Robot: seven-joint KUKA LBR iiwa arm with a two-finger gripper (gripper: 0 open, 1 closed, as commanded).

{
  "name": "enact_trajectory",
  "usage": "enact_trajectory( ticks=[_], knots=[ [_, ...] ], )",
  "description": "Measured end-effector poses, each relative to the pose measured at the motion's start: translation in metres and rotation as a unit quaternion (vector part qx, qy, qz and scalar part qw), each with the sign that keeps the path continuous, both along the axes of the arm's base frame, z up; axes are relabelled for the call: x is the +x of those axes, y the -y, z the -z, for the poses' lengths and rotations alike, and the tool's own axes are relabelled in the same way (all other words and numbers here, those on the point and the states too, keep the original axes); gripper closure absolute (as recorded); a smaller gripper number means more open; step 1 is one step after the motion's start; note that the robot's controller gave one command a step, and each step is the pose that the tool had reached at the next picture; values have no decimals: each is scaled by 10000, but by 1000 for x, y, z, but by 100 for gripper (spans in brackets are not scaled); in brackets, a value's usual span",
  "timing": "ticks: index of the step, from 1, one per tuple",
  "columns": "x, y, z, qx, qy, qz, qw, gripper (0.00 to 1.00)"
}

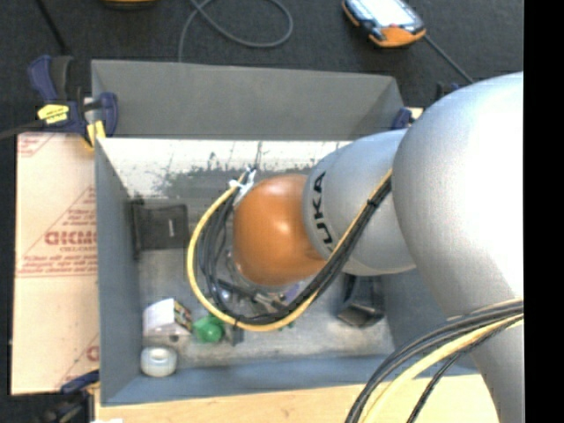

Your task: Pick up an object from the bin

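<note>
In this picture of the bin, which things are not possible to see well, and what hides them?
Camera view: the middle of the bin, under the orange cover of the arm and its cables.
Camera view: the dark object at the right, half covered by the arm; its kind is unclear.
Camera view: the white object beside the green ball, too small to identify.

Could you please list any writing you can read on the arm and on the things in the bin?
"UKA": on the arm, beside its orange cover; anything before these letters is hidden.
On the black box: a pale mark, too small to read.
On the white roll and the green ball: no text to be seen.
</note>
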State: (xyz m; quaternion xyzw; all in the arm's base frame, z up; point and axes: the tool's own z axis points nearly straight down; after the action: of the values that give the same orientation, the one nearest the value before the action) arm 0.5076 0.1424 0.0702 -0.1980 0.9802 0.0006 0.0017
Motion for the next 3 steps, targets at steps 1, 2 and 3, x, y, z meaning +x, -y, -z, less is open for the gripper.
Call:
enact_trajectory(
  ticks=[1, 2, 3],
  knots=[
    [0, 0, -2, -1, -4, 4, 10000, 100],
    [0, 0, -7, -2, -4, 6, 10000, 100],
    [0, 0, -11, 2, 7, 13, 10000, 100]
  ],
)
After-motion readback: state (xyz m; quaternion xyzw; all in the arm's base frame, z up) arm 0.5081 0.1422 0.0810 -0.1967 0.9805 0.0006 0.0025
